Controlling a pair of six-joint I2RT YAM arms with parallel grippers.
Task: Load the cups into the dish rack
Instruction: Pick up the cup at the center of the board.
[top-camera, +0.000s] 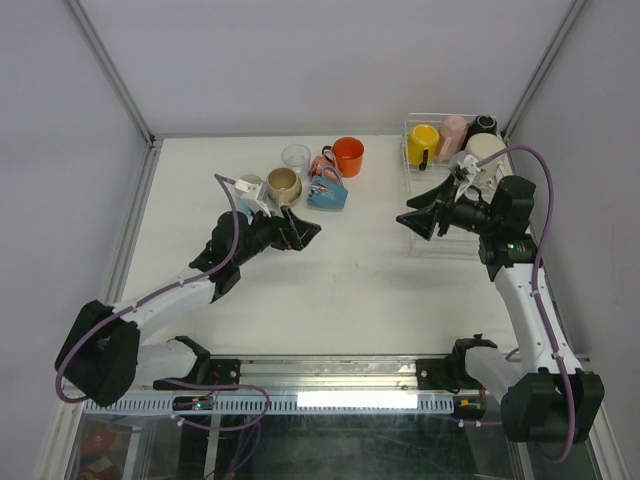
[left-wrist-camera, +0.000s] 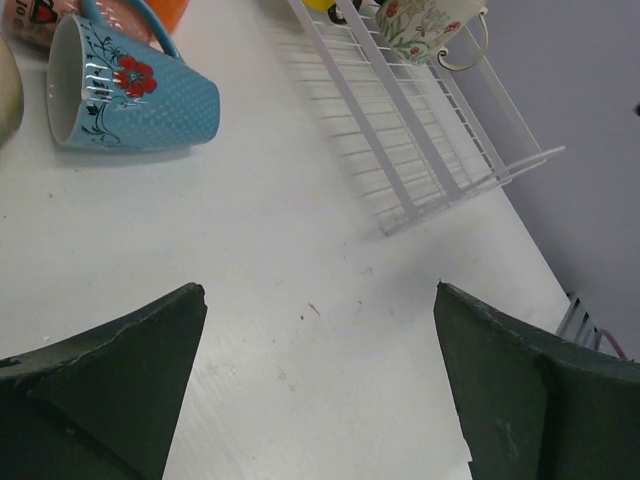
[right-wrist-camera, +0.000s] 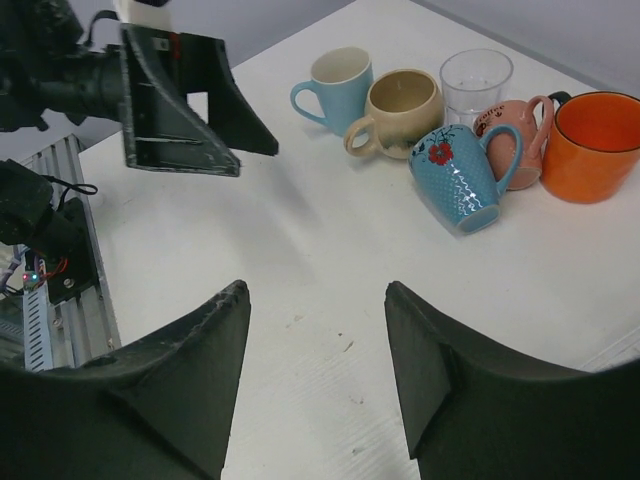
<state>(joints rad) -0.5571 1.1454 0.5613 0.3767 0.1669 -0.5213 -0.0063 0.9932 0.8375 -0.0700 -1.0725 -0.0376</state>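
A flat white tabletop (top-camera: 350, 290) is enclosed left, far and right by plain pale grey wall panels (top-camera: 320, 60), with perhaps a light strip (top-camera: 355, 399) along its near edge.

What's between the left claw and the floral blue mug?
Nothing but bare table lies between the left claw and the mug; the left wrist view shows it.

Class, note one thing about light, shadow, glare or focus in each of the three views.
Top external: soft, even light, with a bright glare strip on the near rail. Left wrist: the dish rack throws a faint grid shadow on the table; the left gripper looks dark, with little detail. Right wrist: the blue floral mug is sharp; the clear glass shows small highlights.
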